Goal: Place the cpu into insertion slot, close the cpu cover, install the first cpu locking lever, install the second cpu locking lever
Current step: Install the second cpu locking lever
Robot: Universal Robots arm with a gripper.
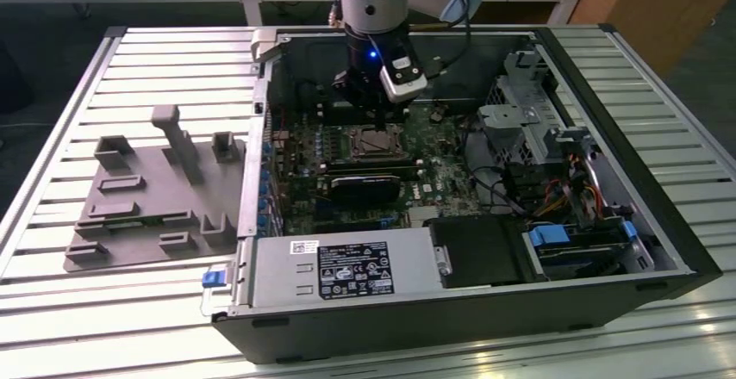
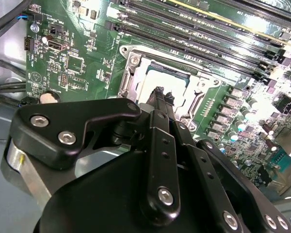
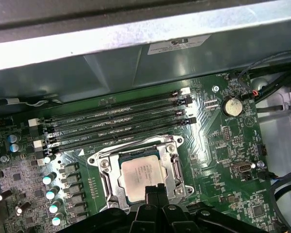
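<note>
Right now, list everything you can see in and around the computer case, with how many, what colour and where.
Case: one, black, open on the slatted table.
Motherboard: one, green, on the case floor.
Cpu: one, silver-grey, in the socket.
Cover: one, silvery, around the cpu.
Memory slots: four, black, beside the socket.
Coin battery: one, silver, on the board.
Power supply: one, grey, near front of the case.
Fixture: one, grey, exterior view's left of the case.
Hand: one, black, tips at the cpu's edge.
</note>
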